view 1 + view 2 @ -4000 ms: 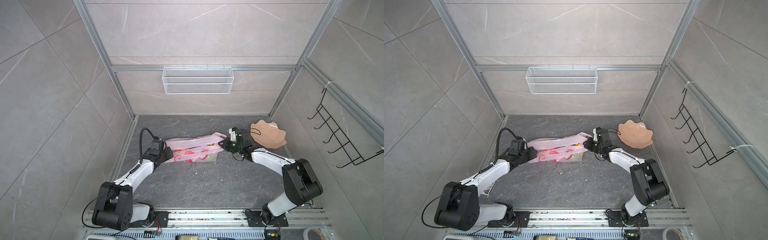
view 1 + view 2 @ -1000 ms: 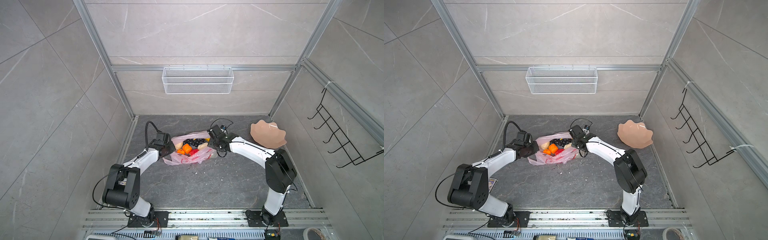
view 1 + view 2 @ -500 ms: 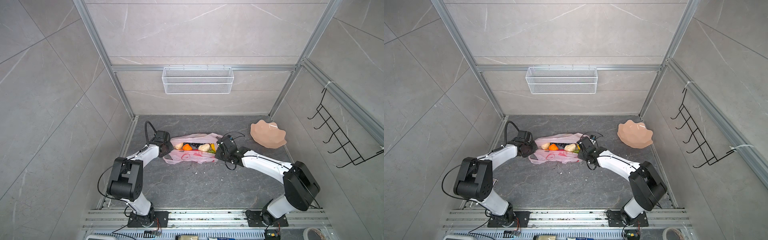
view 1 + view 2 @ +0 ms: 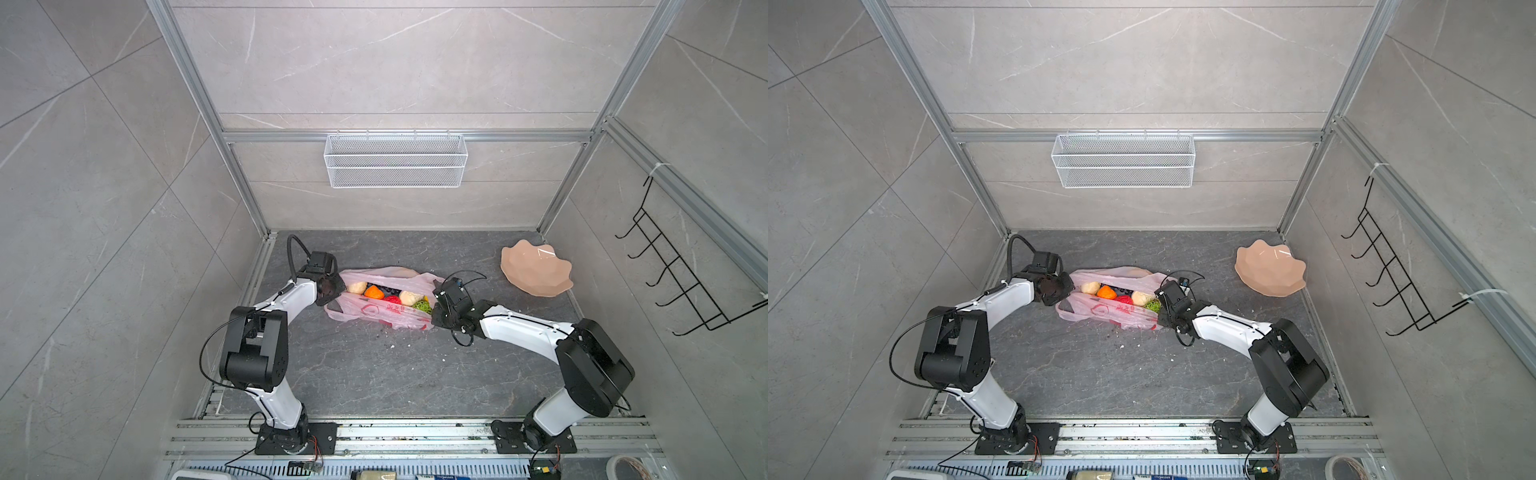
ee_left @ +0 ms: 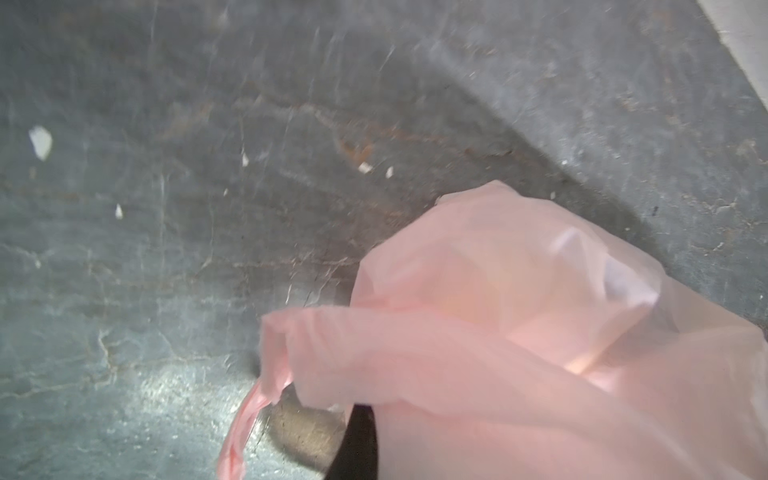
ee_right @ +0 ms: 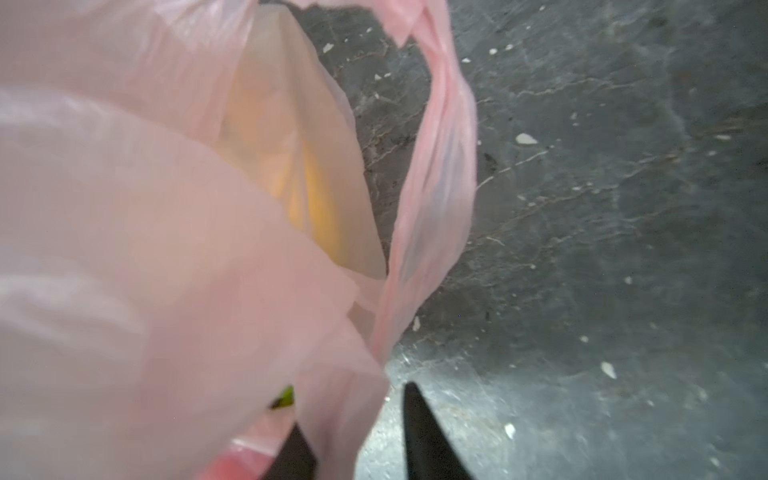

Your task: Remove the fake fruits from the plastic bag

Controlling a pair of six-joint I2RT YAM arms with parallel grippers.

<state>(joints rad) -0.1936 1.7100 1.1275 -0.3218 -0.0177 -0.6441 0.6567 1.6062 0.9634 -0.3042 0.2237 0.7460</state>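
The plastic bag (image 4: pixel 374 309) (image 4: pixel 1100 309) lies mid-floor with its mouth pulled into a long slit. Inside show the fake fruits: a cream lump (image 4: pixel 356 286), an orange (image 4: pixel 374 292), a red apple (image 4: pixel 392 298), another cream lump (image 4: pixel 409 297) and a bumpy green fruit (image 4: pixel 422 305). My left gripper (image 4: pixel 334 286) is shut on the bag's left rim; film (image 5: pixel 540 332) covers all but one dark finger (image 5: pixel 357 440). At the bag's right end my right gripper (image 4: pixel 434 299) (image 6: pixel 353 411) stands open, with loose film hanging between its fingers. Yellow (image 6: pixel 316 187) glows through the film.
A peach scalloped plate (image 4: pixel 536 270) (image 4: pixel 1268 268) sits at the back right near the wall. A white wire basket (image 4: pixel 395 166) hangs on the back wall and a black hook rack (image 4: pixel 681 282) on the right wall. Small crumbs dot the grey floor.
Over the last second my right gripper came from the bag's far rim to its right end, and the mouth went from round to a long slit. The left gripper kept its hold.
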